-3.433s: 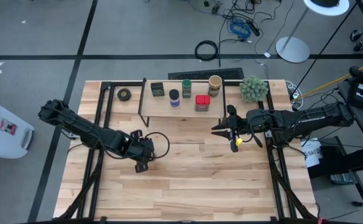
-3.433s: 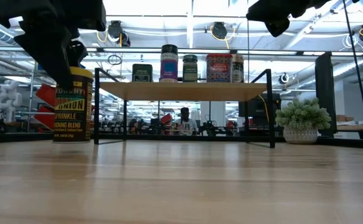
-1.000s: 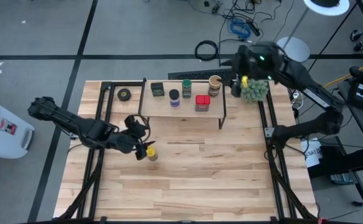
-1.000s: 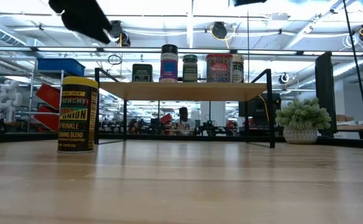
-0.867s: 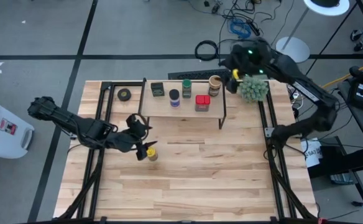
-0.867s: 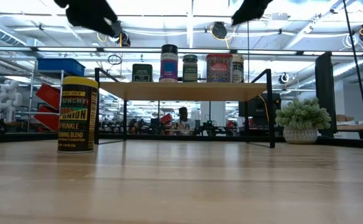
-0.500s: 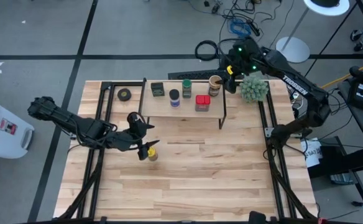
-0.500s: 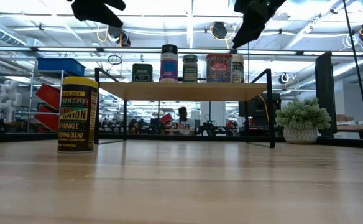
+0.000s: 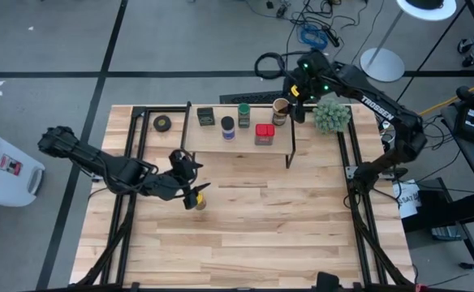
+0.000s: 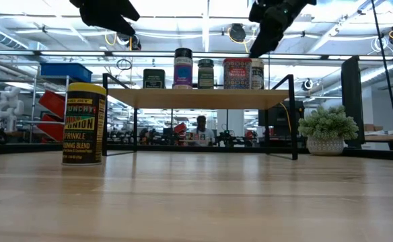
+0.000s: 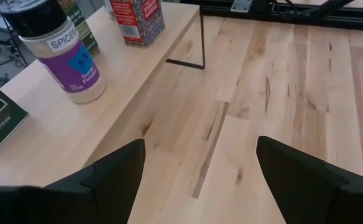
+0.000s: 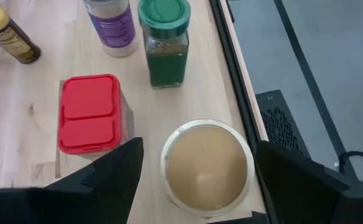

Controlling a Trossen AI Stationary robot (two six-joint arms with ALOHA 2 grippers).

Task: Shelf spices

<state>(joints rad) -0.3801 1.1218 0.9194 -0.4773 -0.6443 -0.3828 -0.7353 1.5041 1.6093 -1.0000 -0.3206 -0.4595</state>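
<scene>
Yellow-lidded jar standing upright on the wooden bench, out in front of the shelf and not up there with the rest. Left hand raised just above and beside it, fingers spread apart, nothing between them. From the low view, jar clearly free on the boards with that hand up over it, no contact.

Off past the left hand on the shelf's board: dark boxy tin, then black-lidded jar, green-lidded jar, red square tin, all upright and near each other without touching.

Right hand hanging over the shelf's right end, right above the tan-lidded jar. Fingers open wide, one either side of the tan lid from above, not gripping. Red tin just beside that hand, green-lidded one a bit beyond.
</scene>
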